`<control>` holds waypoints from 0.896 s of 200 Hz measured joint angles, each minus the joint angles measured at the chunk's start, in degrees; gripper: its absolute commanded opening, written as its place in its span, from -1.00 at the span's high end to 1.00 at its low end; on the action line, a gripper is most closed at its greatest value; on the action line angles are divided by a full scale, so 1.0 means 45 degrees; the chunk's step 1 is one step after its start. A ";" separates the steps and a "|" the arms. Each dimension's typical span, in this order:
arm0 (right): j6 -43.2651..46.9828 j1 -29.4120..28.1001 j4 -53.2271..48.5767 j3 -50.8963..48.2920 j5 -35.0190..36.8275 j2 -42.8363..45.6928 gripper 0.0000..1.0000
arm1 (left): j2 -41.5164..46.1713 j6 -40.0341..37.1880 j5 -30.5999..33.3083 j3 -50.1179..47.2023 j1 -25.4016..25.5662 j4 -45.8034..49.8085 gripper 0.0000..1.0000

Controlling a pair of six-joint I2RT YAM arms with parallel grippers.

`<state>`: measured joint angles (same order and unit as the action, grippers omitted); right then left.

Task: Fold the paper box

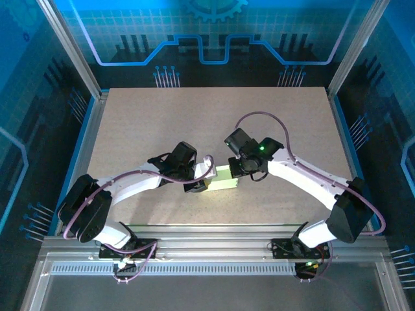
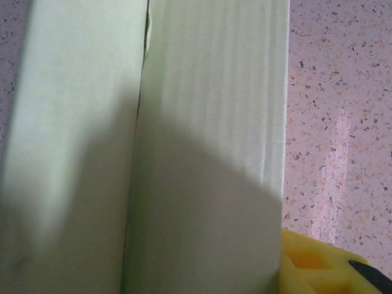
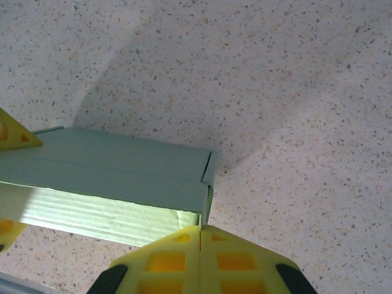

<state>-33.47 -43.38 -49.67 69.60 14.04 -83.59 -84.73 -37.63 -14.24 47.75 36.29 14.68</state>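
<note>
The speckled table [image 1: 162, 116] lies under the paper box [image 1: 224, 177], which is held up above it as a slim sleeve. Your left gripper [image 1: 196, 184] straddles the box's left end and is opening. Your right gripper [image 3: 201, 229], fingers pressed together, touches the box's right end. Expect light, thin card that dents and slides, so hold it gently by its long edges.
</note>
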 measured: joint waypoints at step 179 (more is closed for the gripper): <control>-0.2977 -0.1049 0.2589 -0.2385 0.1962 0.1054 1.00 | -0.0078 0.0369 0.0544 -0.0073 0.0175 -0.0335 0.04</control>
<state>-46.87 -48.10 -38.02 58.87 22.87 -78.85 -85.08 -35.97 -11.79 47.42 37.08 13.17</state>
